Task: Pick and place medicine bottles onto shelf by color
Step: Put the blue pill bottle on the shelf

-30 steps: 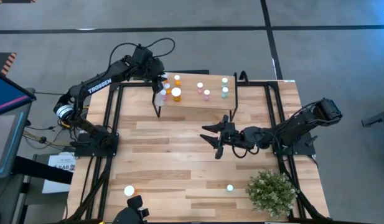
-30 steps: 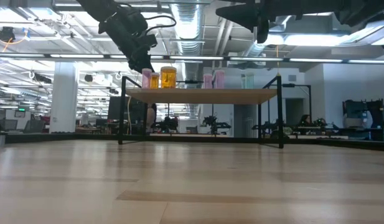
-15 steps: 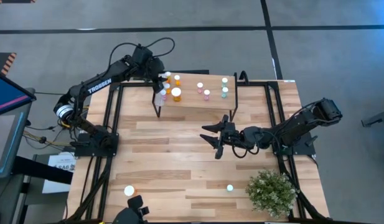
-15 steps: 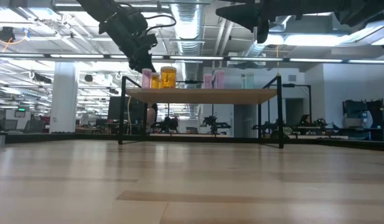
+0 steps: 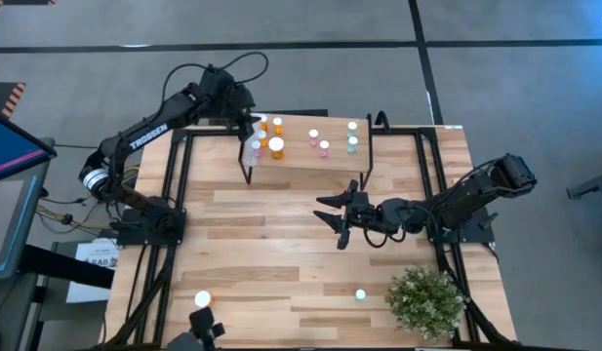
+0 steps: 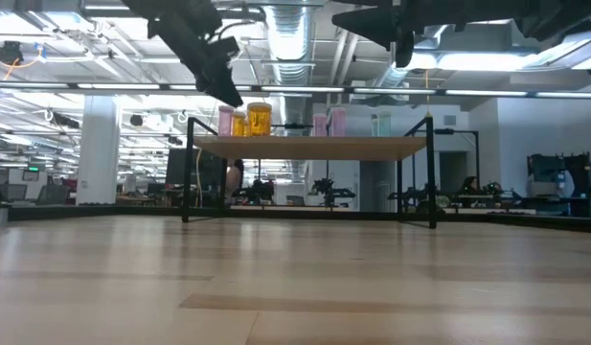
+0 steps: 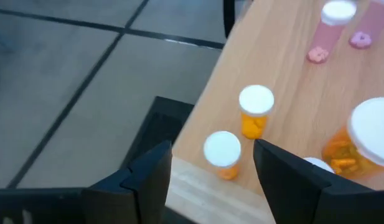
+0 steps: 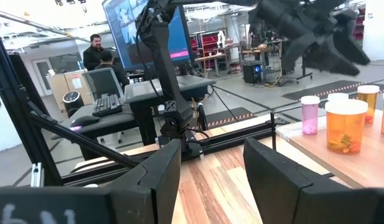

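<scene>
While left hand [image 7: 210, 180] hovers agape, empty, over shelf [image 5: 301, 156] corner (shelf partly cropped), right hand [image 5: 341, 216] open.

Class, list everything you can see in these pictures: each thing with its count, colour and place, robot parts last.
table: one, light wood planks, under everything
shelf: one, light wood top, black legs, table's far side
orange bottles: four on shelf's left end, one larger; one loose, table's front left
pink bottles: three on shelf, one beside the orange, two mid-shelf
teal bottles: two on shelf's right end; one loose beside the plant
plant: one, green, table's front right corner
left pincer: open, empty, above shelf's left end
right pincer: open, empty, over mid-table
</scene>
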Controlling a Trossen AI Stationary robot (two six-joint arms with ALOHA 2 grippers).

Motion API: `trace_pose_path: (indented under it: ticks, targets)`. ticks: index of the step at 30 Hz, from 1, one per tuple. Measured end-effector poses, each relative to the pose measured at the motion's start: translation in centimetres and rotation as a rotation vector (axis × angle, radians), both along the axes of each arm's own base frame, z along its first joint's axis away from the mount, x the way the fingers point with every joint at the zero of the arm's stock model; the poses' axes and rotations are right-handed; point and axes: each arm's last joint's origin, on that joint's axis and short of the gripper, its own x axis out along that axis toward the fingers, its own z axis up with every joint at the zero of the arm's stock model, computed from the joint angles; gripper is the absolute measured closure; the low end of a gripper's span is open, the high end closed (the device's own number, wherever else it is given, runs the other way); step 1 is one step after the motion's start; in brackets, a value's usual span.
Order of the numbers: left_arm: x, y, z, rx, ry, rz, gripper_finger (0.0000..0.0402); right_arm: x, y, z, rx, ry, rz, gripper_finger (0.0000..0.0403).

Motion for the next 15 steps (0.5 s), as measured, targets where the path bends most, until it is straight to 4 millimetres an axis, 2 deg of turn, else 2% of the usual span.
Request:
trace_pose_path:
  ticks: [4, 8, 11, 15]
  targets:
    - [-1.2, -1.3, 1.9, 0.045, -0.033, -0.002, 0.0186, 0.0, 0.0, 0.0, 0.0, 0.001, 0.0, 0.0207]
    - [-2.9, -3.5, 3.9, 0.043, -0.129, -0.056, 0.0186, -0.1, 0.3, 0.0, -0.017, 0.008, 0.008, 0.0207]
    - [-4.1, -5.6, 4.2, 0.025, -0.234, -0.14, 0.0188, -0.3, 0.7, 0.3, -0.063, 0.012, 0.017, 0.0207]
    - [-5.3, -8.6, 3.4, 0.052, -0.334, -0.178, 0.0199, -0.2, 1.3, 2.4, -0.09, 0.035, 0.035, 0.0207]
